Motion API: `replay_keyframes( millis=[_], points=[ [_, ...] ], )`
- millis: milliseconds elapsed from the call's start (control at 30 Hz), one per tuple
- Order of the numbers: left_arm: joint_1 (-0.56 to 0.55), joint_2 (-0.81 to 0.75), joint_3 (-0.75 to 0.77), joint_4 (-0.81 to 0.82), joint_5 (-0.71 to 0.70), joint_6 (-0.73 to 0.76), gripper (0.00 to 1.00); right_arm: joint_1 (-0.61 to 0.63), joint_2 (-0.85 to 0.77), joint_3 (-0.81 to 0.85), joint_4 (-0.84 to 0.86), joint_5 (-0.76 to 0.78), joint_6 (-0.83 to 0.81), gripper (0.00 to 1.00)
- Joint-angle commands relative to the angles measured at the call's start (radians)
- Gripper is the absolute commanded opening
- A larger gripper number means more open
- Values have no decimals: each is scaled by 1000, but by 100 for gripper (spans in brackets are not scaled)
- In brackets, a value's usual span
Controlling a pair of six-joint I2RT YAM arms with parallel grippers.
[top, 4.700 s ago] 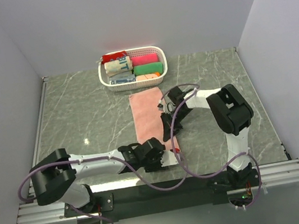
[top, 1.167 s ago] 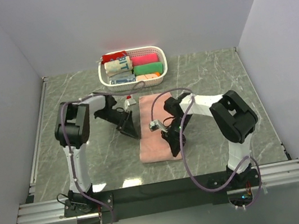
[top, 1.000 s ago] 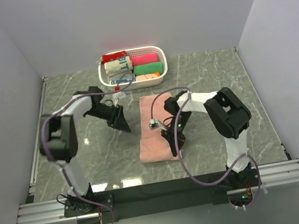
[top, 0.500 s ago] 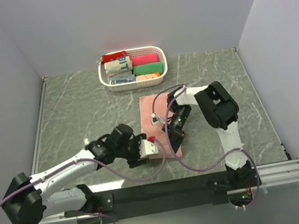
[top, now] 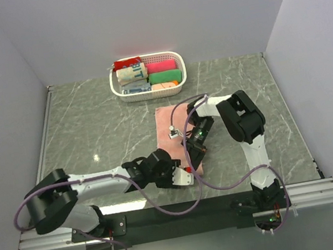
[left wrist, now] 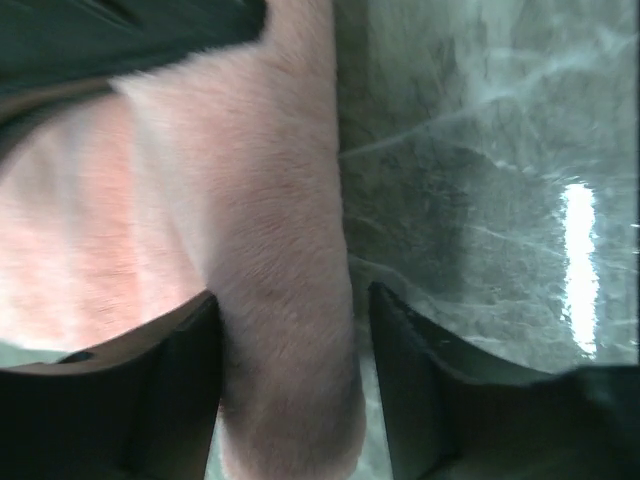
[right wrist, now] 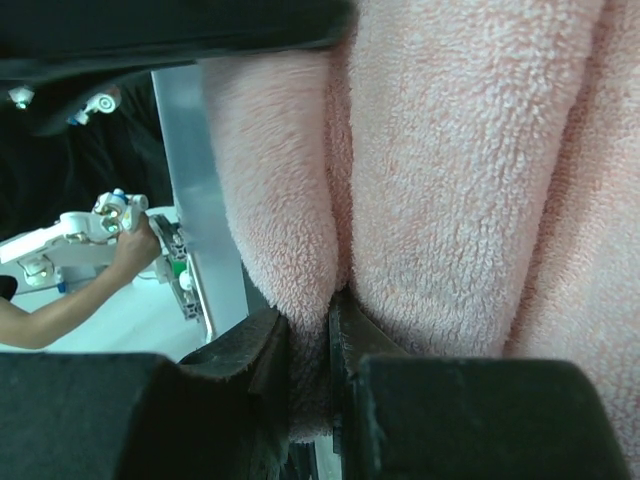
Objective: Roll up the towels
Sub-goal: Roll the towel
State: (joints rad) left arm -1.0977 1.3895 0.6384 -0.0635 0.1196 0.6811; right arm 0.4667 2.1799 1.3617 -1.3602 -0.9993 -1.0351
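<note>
- We see the salmon-pink towel filling most of the frame, its terry pile bunched into lengthwise folds.
- Our right gripper pinches one fold between its dark, nearly closed fingers.
- At left stand a pale upright strip and a person's bare forearm.

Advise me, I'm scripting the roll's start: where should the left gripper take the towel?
The towel, by its near short end, from the robot's side: that folded edge lies flat between the open fingers of the left gripper, while the right gripper pinches a fold.
</note>
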Motion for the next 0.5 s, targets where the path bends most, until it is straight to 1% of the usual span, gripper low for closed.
replay_keyframes(
  millis=[0, 33, 100, 133, 167, 200, 233, 300, 367, 467],
  points=[
    [-10, 65, 55, -19, -2, -1, 57, -16, 11, 22, 6, 30, -20, 0],
    [-8, 87, 66, -60, 12, -8, 49, -17, 0, 19, 15, 36, -13, 2],
    [-8, 100, 99, -111, 75, -15, 40, -17, -15, 14, 65, 57, 32, 6],
    [-10, 118, 115, -181, 100, -26, 31, -20, -35, 17, 87, 85, 50, 10],
    [-8, 131, 131, -214, 121, -32, 27, -25, -48, 20, 114, 103, 84, 13],
    [-8, 146, 164, -251, 155, -55, 24, -33, -60, 23, 180, 123, 171, 16],
    [-7, 178, 178, -304, 167, -64, 19, -36, -77, 43, 188, 148, 184, 28],
    [-8, 206, 202, -344, 190, -93, 14, -51, -86, 71, 176, 156, 196, 46],
    [-5, 244, 219, -389, 218, -112, 11, -59, -94, 109, 147, 154, 184, 74],
    [2, 293, 244, -436, 241, -138, 8, -91, -115, 129, 107, 137, 196, 75]
  ],
)
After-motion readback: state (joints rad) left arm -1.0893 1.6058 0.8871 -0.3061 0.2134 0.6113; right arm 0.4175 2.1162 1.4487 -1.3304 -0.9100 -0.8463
